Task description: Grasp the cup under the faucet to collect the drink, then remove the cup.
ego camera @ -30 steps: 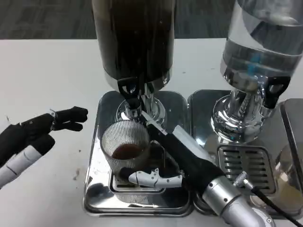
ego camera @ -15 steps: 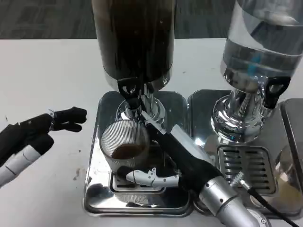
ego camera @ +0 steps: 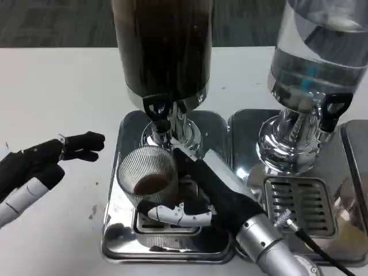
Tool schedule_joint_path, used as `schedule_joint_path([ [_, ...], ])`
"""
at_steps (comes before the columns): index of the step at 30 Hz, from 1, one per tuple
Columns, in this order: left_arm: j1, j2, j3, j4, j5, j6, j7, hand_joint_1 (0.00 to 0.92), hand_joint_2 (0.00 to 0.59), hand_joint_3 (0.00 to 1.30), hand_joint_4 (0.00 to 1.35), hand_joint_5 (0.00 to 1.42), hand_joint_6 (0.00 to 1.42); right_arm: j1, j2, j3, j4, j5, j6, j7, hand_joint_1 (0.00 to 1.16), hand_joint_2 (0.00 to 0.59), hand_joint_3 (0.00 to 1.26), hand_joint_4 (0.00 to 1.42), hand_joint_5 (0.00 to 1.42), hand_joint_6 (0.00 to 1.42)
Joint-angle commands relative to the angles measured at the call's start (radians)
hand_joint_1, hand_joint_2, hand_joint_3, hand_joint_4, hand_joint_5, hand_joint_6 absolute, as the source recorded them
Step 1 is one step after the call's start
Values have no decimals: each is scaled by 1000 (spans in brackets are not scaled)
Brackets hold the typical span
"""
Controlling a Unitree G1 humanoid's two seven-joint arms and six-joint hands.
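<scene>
A clear ribbed cup (ego camera: 147,178) with a little brown drink in it stands on the chrome drip tray (ego camera: 118,230), just in front of and below the black faucet (ego camera: 159,112) of the dark drink dispenser (ego camera: 163,46). My right hand (ego camera: 198,195) is closing on the cup from its right side, white fingers around the cup's front base. My left hand (ego camera: 40,161) hovers over the white table to the left of the tray, fingers loosely apart and holding nothing.
A second dispenser with clear liquid (ego camera: 316,63) stands at the right on its own drip tray (ego camera: 299,198). Another chrome tray edge (ego camera: 357,149) shows at far right. Bare white table (ego camera: 57,86) lies to the left.
The cup, nudged by my closing right hand, has slid slightly left and toward me, away from under the faucet. My left hand has barely moved.
</scene>
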Motion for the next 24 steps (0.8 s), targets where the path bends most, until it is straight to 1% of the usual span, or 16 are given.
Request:
schedule_joint_path([
  [1, 14, 16, 14, 0, -3, 11, 9, 0, 109, 286, 255, 273, 168, 1, 13, 9, -10, -9, 8, -11, 728, 183, 75, 86, 185, 283],
  [4, 14, 16, 15, 0, -2, 11, 11, 0, 110, 286, 255, 273, 170, -1, 14, 12, -8, -19, 8, -22, 745, 186, 76, 96, 201, 297],
  [6, 15, 16, 15, -1, -1, 12, 11, 0, 111, 286, 255, 273, 171, -1, 18, 14, -5, -27, 10, -30, 749, 186, 94, 133, 234, 318],
  [7, 16, 16, 16, -1, 0, 11, 12, 0, 112, 286, 256, 273, 171, 3, 20, 15, -4, -36, 2, -46, 750, 186, 103, 144, 246, 330],
  [9, 17, 16, 17, -1, 1, 11, 13, 0, 119, 291, 256, 273, 173, 3, 21, 16, 1, -38, -8, -55, 756, 188, 130, 176, 272, 342],
  [12, 17, 16, 21, -1, 0, 12, 15, 0, 121, 294, 256, 273, 174, 8, 23, 18, -1, -46, -6, -70, 763, 190, 170, 225, 310, 360],
  [20, 15, 15, 27, -1, 1, 13, 12, 0, 127, 290, 264, 273, 181, 12, 29, 24, 7, -57, -11, -109, 765, 190, 232, 300, 384, 428],
  [24, 13, 15, 26, -3, 2, 14, 11, 0, 105, 271, 256, 273, 188, 27, 34, 19, 5, -58, -20, -143, 765, 196, 275, 356, 438, 480],
])
